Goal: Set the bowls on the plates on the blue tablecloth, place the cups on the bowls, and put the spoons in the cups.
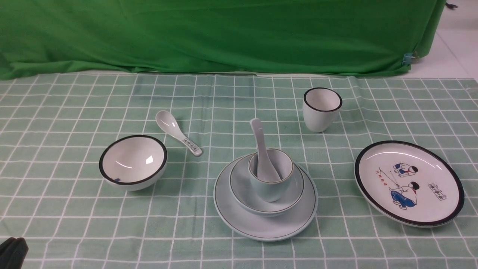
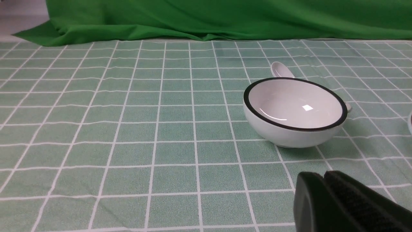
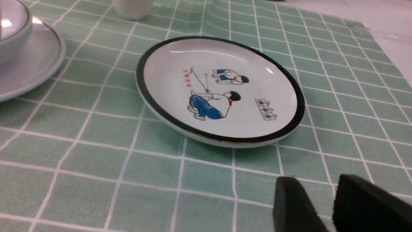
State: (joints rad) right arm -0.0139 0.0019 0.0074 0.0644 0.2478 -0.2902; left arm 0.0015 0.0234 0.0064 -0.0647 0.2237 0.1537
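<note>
Resting on the blue tablecloth (image 1: pixel 74 209), the black-rimmed bowl (image 1: pixel 133 161) is seen toward the left edge, the marked spoon (image 1: pixel 178 137) just behind it. The cartoon plate (image 1: pixel 409 183) lies bare near the right edge. The left claw (image 2: pixel 323 190) is pressed closed, empty; the right claw (image 3: pixel 334 199) is narrowly parted.

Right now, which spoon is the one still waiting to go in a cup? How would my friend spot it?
Look at the checked tablecloth, left of the stacked pale blue dishes in the middle. Just behind the black-rimmed bowl a white spoon lies flat on the cloth. It has a small printed mark on its handle, while the other spoon stands inside the blue cup.
</note>
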